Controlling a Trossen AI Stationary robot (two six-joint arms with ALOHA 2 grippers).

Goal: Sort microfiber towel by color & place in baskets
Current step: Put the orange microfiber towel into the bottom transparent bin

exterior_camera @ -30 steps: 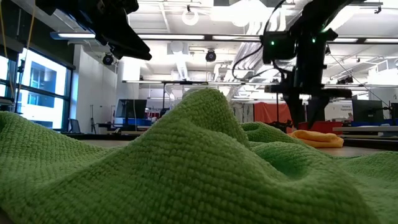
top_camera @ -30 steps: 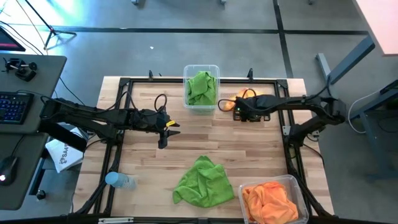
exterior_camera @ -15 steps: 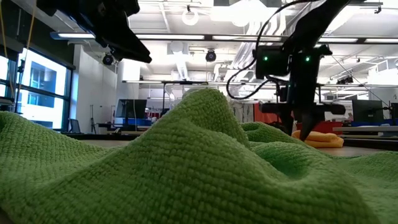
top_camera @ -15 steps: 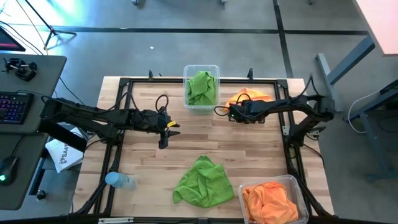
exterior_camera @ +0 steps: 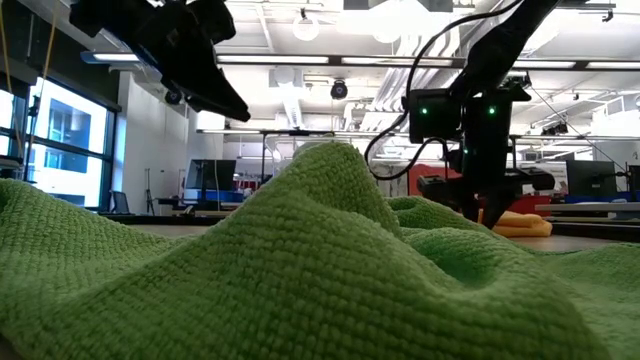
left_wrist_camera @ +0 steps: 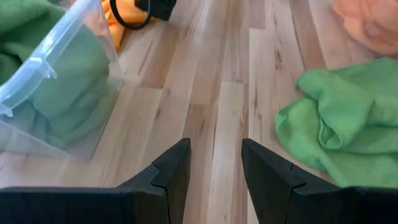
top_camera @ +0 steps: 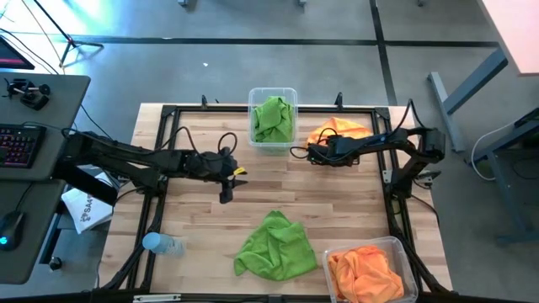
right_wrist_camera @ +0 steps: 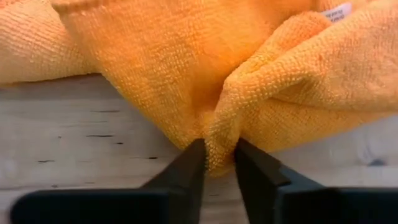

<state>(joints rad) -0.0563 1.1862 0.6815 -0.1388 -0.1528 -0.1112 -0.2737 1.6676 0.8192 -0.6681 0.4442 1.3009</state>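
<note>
The right gripper (right_wrist_camera: 217,163) pinched a fold of a fuzzy orange towel (top_camera: 337,130) lying on the wooden table (top_camera: 337,202), near the clear plastic basket (top_camera: 273,145) of green cloth. A small white tag (right_wrist_camera: 336,10) showed on it; its writing was too small to read. The left gripper (left_wrist_camera: 214,163) hung over bare boards, fingers apart and empty. A bumpy green towel (top_camera: 274,246) lay crumpled beside another basket (top_camera: 402,252) of orange cloth.

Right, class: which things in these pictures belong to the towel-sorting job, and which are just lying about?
Belong to the job:
- orange towel pinched by the right gripper
- loose green towel
- basket of green towels
- basket of orange towels
- left gripper, open

Just lying about:
- blue-capped bottle
- white bag
- keyboard
</note>
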